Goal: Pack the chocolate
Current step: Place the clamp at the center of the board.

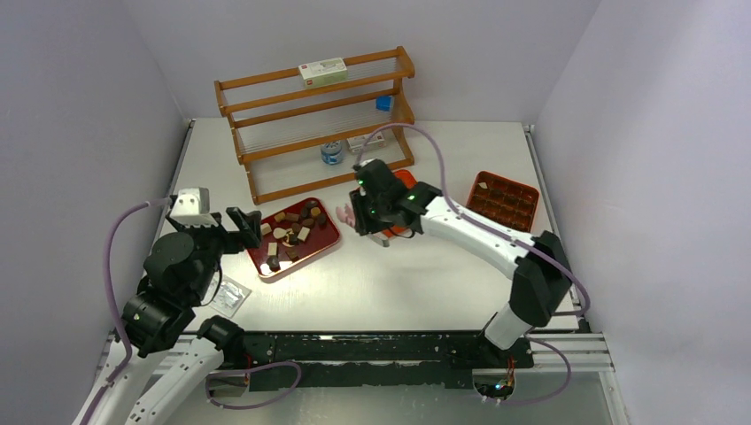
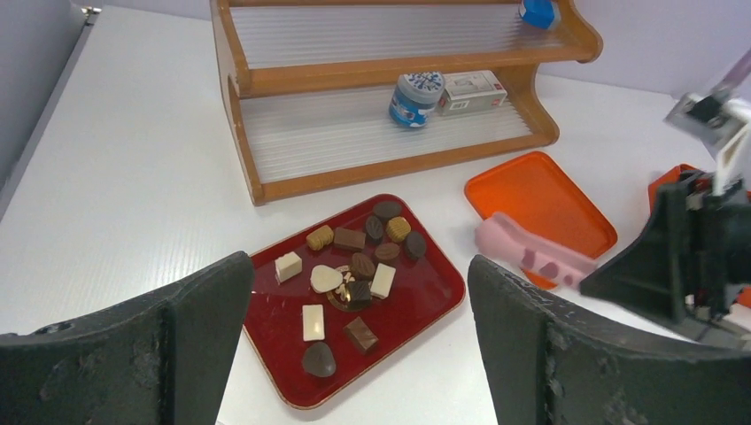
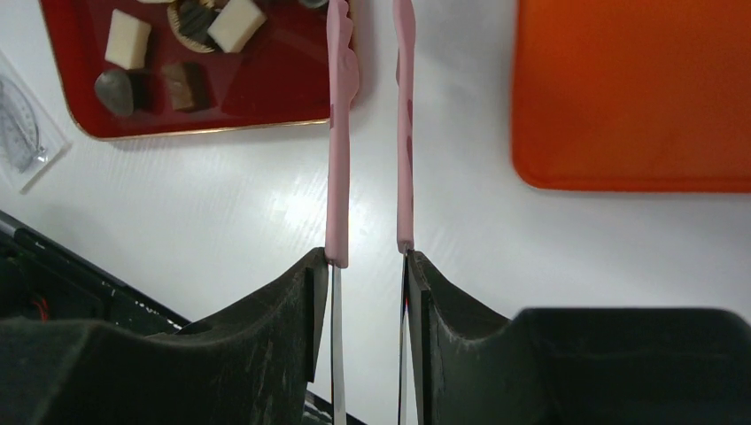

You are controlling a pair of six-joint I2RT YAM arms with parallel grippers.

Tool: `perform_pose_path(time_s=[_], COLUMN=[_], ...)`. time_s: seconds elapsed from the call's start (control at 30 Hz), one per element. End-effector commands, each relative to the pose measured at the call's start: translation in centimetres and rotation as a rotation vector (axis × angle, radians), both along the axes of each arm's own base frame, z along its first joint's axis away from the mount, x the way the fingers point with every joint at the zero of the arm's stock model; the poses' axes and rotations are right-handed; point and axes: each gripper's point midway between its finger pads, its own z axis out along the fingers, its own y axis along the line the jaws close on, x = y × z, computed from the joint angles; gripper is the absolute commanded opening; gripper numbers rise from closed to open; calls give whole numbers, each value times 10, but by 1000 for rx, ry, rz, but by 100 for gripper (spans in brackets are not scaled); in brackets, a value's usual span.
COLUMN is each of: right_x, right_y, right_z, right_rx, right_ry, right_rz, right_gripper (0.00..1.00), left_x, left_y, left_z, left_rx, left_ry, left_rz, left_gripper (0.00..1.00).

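— Pinching the pink tongs (image 3: 336,133), the right end effector (image 3: 367,257) is facing the chocolates (image 3: 128,40) on the red tray (image 3: 266,88), upper left.
— The left end effector (image 2: 354,292) is gaping idle; be straddling one piece squarely.

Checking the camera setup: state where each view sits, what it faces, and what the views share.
Top external: above and behind the bases, looking down on the table; shows left arm, right arm.
Left wrist: faces chocolate on red tray; left gripper open.
Right wrist: looks along pink tongs in right gripper.
Shared: both wrist views show tray, tongs.
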Motion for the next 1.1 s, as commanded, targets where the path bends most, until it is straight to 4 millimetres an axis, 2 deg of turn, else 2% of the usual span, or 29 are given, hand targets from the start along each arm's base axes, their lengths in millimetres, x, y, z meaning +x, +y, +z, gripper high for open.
perform_pose_path(time_s=[0.0, 0.13, 0.37, 1.07], right_x=[4, 7, 12, 11], right_y=[38, 61, 78, 91], right_z=[13, 4, -11, -39], right_rx=[23, -21, -99, -161], right_ry=[-64, -72, -68, -34], right_rz=[20, 22, 5, 37], right_gripper=[40, 40, 40, 41], left_x=[-2, -3, -4, -3], left_y=[12, 14, 15, 12], left_z=[13, 14, 14, 13], left_rx=[-5, -6, -9, -6], left_ry=[-54, -57, -57, -55], left_rz=[51, 59, 59, 49], left_gripper=[96, 96, 96, 96])
